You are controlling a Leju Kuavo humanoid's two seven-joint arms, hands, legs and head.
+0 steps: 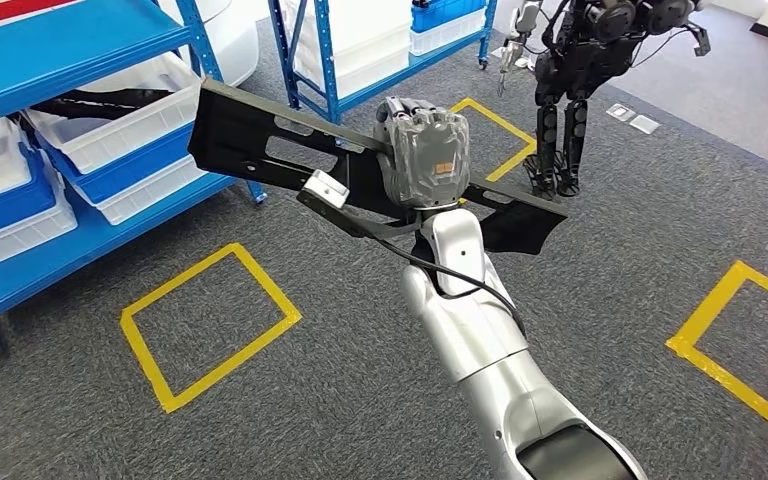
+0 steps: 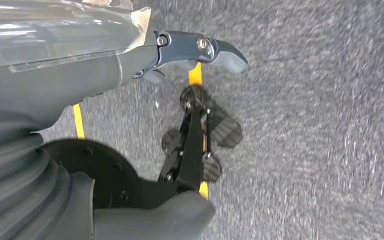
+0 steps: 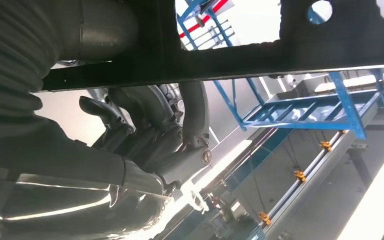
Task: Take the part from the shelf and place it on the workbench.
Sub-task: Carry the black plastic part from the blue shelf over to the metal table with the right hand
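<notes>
The right robot hand (image 1: 422,150) is closed around the middle of the part (image 1: 260,135), a long flat black panel with cut-out slots; the part sits just above the centre of the head view, carried in the air over the grey carpet (image 1: 360,400), its left end close to the blue shelf (image 1: 70,40) in the upper left of the frame; no surface to receive it is in sight.

The main risk, as I judge it, is leverage; the panel reaches far to either side of the grip, so a quick swing of the arm could twist it in the fingers or let it slip; its left end could also clip the shelf posts or the white bins (image 1: 110,140) if the robot turns that way; another robot (image 1: 570,90) stands in the upper right of the frame, within the arc of a wide turn.

The panel looks rigid, matt and thin, likely moulded plastic or composite; from the right wrist view its dark edge (image 3: 230,65) runs straight across the frame, with round holes; the carpet is coarse and speckled, marked with yellow tape squares (image 1: 210,325).

The left robot hand (image 2: 200,50) hangs over the floor, fingers loosely apart, holding nothing.
</notes>
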